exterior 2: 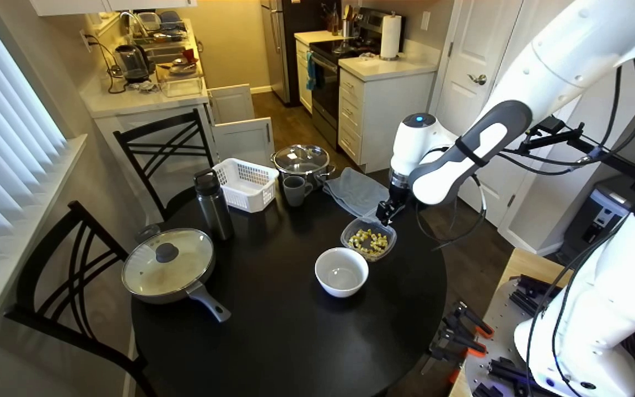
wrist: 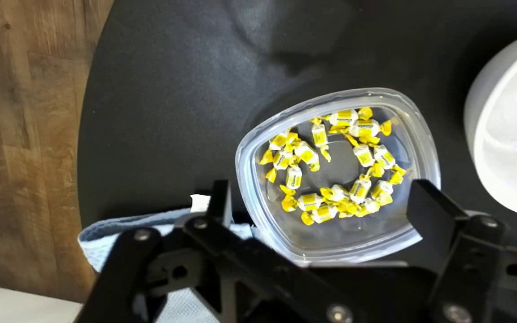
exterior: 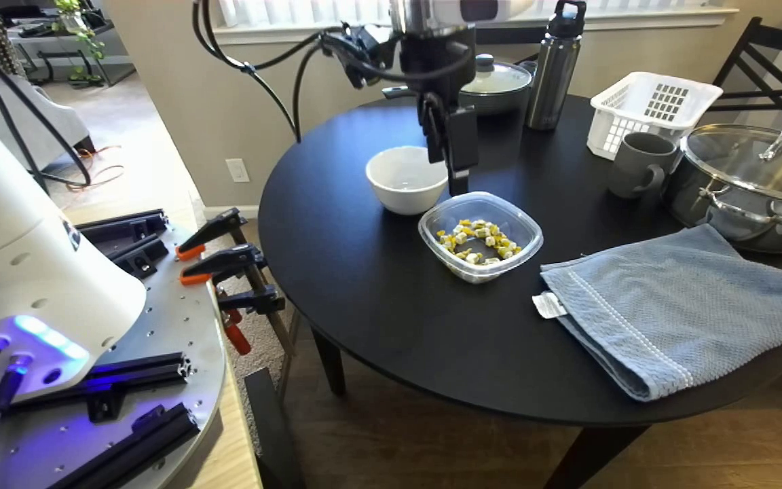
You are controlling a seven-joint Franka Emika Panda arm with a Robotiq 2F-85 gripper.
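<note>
Hovering spread wide, gripper [wrist: 320, 193] by clear tub [wrist: 321, 240] of candies [wrist: 293, 177], ctr-R in wrist view: mouth up, squarish, top edge slanting up R, long axis unclear. In an ext. view: blk table [exterior: 377, 292], towel [exterior: 690, 312] lower R, bowl [exterior: 401, 200] just off tub's upper L. In an ext. view: kitchen counter [exterior 2: 364, 69] up top, lidded pan [exterior 2: 170, 273] L.

Both exterior views are looking down obliquely from raised spots, facing window blinds [exterior: 309, 12] and a distant stove [exterior 2: 326, 82] respectively, and sharing most of the tabletop [exterior: 391, 326]. The wrist view is peering steeply down, close above the plastic container [wrist: 246, 170].
</note>
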